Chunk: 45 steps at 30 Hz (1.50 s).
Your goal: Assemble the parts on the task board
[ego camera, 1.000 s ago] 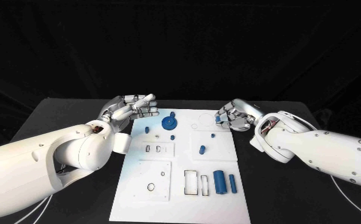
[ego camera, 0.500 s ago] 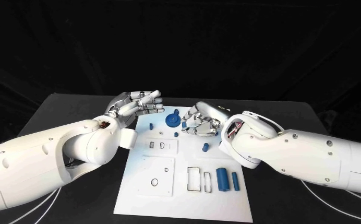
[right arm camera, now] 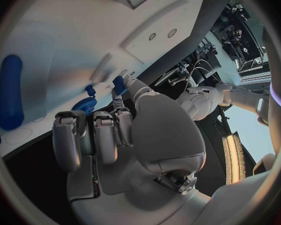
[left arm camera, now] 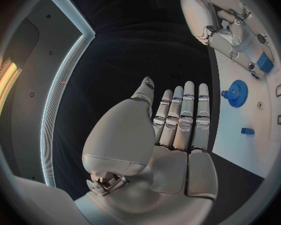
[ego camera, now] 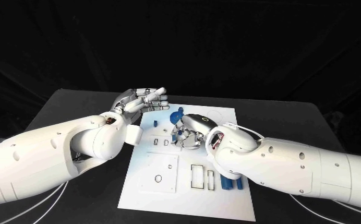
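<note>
Parts (ego camera: 226, 184) mostly lay on the task board (ego camera: 192, 205); right hand (ego camera: 190, 132) pinched a small blue piece (right arm camera: 120, 84) above it. Left hand (ego camera: 144, 100) hovered empty, fingers spread. I'd line it up squarely before pushing.

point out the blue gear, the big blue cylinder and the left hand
blue gear (left arm camera: 238, 91), left wrist view, on its toothed disc.
big blue cylinder (right arm camera: 10, 99), right wrist view, mid-length of its side.
left hand (ego camera: 144, 100), head view, on the fingers.

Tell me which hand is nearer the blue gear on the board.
Right. The right hand is over the board right beside the blue gear; the left hand hovers off the task board's left edge, farther away.
</note>
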Each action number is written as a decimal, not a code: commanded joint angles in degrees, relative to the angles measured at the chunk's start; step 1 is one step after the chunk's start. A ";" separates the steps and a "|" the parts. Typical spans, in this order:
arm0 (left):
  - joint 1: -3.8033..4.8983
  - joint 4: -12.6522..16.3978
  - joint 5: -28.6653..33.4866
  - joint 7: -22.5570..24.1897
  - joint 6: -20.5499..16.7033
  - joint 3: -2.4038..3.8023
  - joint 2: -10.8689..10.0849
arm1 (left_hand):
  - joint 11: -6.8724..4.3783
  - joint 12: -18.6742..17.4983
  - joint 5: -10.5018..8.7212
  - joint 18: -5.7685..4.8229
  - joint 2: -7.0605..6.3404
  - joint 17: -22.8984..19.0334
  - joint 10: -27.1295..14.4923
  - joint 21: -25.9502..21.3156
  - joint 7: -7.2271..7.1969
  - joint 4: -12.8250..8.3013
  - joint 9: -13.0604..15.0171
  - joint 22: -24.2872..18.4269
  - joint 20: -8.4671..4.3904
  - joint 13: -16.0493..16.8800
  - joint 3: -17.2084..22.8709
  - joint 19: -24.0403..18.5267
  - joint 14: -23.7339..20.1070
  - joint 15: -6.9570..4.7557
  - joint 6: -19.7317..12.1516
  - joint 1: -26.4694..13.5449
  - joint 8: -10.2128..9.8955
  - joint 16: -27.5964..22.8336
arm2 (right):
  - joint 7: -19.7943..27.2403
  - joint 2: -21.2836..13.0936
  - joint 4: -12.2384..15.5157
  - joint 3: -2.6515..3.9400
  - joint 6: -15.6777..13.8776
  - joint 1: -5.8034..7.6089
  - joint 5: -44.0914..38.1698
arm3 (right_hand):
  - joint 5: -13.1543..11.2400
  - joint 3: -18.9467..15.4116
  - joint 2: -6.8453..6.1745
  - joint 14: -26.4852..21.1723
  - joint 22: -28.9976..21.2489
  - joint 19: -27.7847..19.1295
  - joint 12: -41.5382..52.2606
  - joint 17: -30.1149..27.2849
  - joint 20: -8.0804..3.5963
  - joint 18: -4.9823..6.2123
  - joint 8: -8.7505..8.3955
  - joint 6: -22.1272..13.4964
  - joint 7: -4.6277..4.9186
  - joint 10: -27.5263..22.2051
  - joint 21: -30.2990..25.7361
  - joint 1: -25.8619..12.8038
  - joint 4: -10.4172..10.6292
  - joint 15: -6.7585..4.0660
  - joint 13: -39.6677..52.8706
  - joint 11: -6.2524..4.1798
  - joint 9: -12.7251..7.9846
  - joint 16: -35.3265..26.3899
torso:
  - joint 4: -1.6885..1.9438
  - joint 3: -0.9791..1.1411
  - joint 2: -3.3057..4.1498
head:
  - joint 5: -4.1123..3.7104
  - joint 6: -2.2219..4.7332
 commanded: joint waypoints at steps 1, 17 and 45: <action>0.05 0.11 0.21 0.40 0.70 0.04 0.12 | 0.43 -0.28 0.18 0.29 0.24 0.05 0.08 -0.34 0.34 -0.39 -0.04 -0.09 0.40 0.02 -0.10 -0.11 0.00 0.49 0.04 0.23 -0.25 -0.22 | -2.51 0.79 -0.64 -0.02 1.11 -0.52 -3.60 | -0.06 0.00 0.08 5.83 11.60 3.08 0.10 14.45 -0.46 -0.13 0.82 1.04 -0.97 0.31 0.00 -0.60 0.36 -0.38 5.46 -0.07 1.09 0.21 | -0.02 0.09 0.10 | 0.00 -0.07; 0.06 -0.02 0.21 0.34 0.80 0.04 0.19 | 0.43 -0.28 0.18 0.29 0.24 0.05 0.08 -0.34 0.34 -0.39 -0.04 -0.09 0.40 0.02 -0.10 -0.11 0.00 0.49 0.04 0.23 -0.25 -0.22 | -3.58 2.87 -1.84 -0.07 0.76 -1.79 -5.50 | -0.02 -0.08 -0.11 5.83 11.57 3.06 0.13 14.48 -0.47 -0.12 0.81 1.01 -0.98 0.35 -0.04 -0.81 0.42 -0.39 5.50 -0.07 1.09 0.22 | -0.07 0.15 0.06 | 0.50 -0.61; 0.06 -0.06 0.21 0.19 0.91 0.04 0.07 | 0.43 -0.28 0.18 0.29 0.24 0.05 0.08 -0.34 0.34 -0.39 -0.04 -0.09 0.40 0.02 -0.10 -0.11 0.00 0.49 0.04 0.23 -0.25 -0.22 | -6.93 2.20 -1.13 -0.08 2.44 -1.91 -7.55 | -0.15 -0.62 -1.42 5.78 11.51 3.00 -0.17 14.26 -0.44 -0.10 0.67 0.75 -0.84 0.15 -0.16 -2.13 0.74 -0.31 5.27 0.04 1.02 0.13 | -0.04 0.10 0.04 | 0.87 -0.92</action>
